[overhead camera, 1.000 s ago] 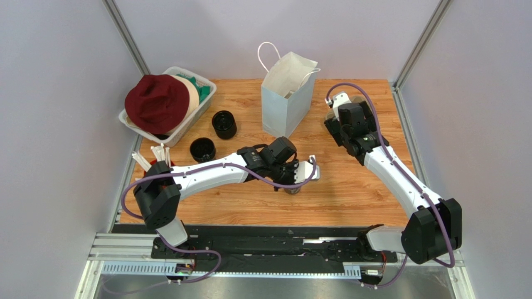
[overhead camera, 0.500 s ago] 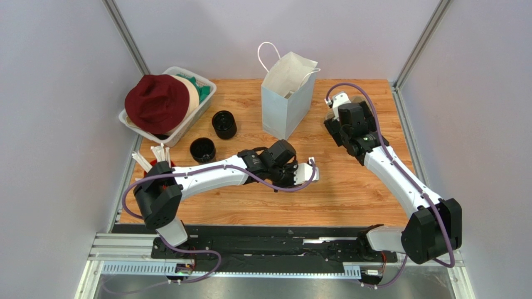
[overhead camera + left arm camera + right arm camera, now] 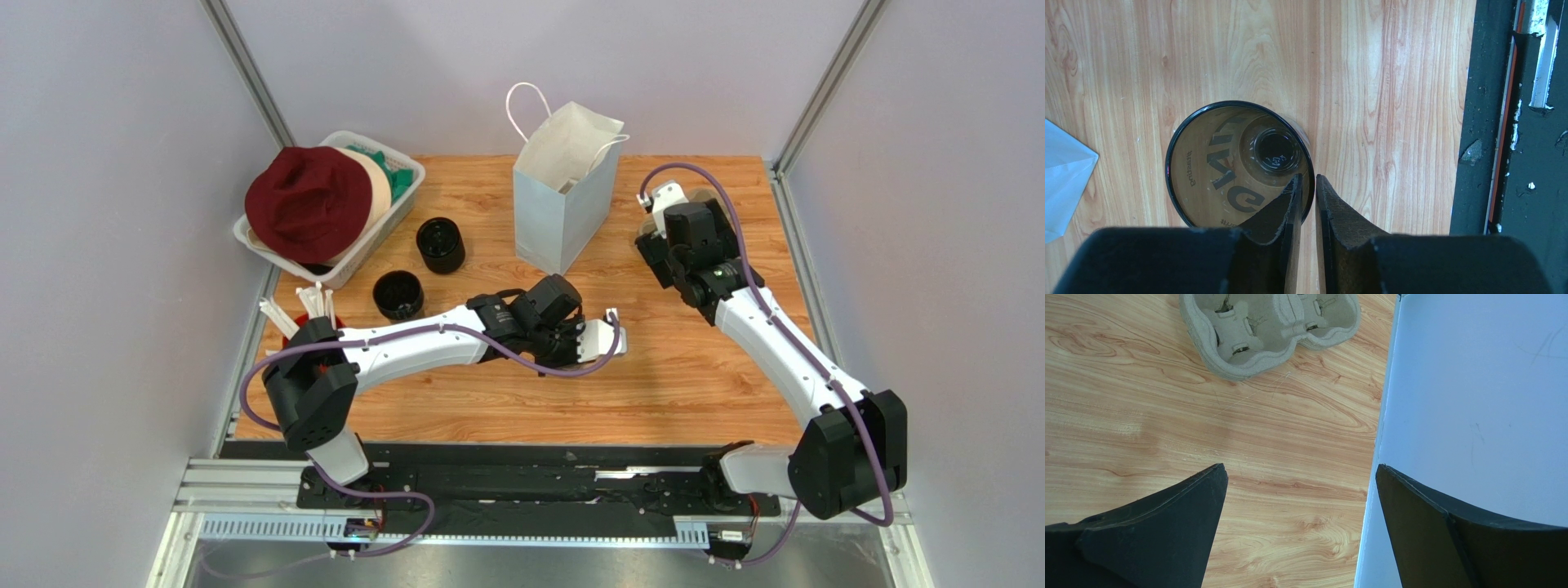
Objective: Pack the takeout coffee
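Observation:
The takeout coffee cup (image 3: 1223,165) is dark-rimmed with a brownish inside. It shows in the left wrist view, seen from above over the wood. My left gripper (image 3: 1308,179) is just opening at its rim, with one finger inside the cup and one outside. In the top view the left gripper (image 3: 607,338) is at the table's middle and hides the cup. The pale-blue paper bag (image 3: 562,202) stands open at the back, and its wall (image 3: 1475,398) shows beside my right gripper (image 3: 1300,468). The right gripper (image 3: 662,251) is open and empty, just right of the bag.
A grey pulp cup tray (image 3: 1266,324) lies ahead of the right gripper. Two black cups (image 3: 440,244) (image 3: 398,294) stand at the left. A white bin (image 3: 399,202) holds a maroon hat (image 3: 307,202). White straws (image 3: 307,304) stand by the left arm's base.
My left gripper has shifted slightly away from the near edge. The cup, visible below it a second ago, is now hidden under it. The right arm has not moved.

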